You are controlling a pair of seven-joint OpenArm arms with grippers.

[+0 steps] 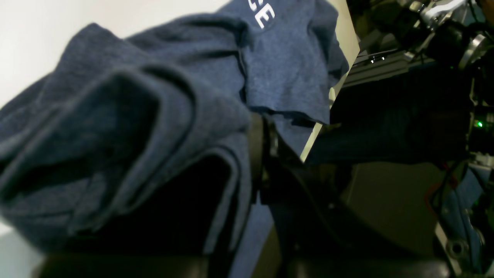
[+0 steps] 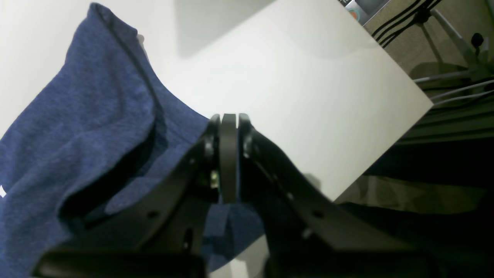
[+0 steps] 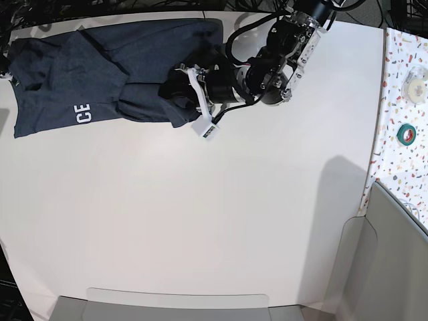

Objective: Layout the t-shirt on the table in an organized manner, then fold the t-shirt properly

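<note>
t-shirt (image 3: 100, 73) sits bunched along the far edge of the table (image 3: 221, 221), spread toward the base view's left corner, white "CE" lettering (image 3: 83, 114) facing up near its near-side hem. Left gripper (image 3: 175, 85) reaches in high from the base view's right, jaws clamped shut on a fold of the t-shirt; in the left wrist view the cloth (image 1: 127, 127) drapes right over the jaws. Right gripper (image 2: 228, 127) also fully closed, fingers pressed together; blue fabric (image 2: 77, 127) sits beside and under it in the right wrist view, but can't tell whether any is pinched. Speckled strip (image 3: 401, 87) on the base view's right carries a green tape roll (image 3: 404, 133) and a white roll (image 3: 416, 85)
</note>
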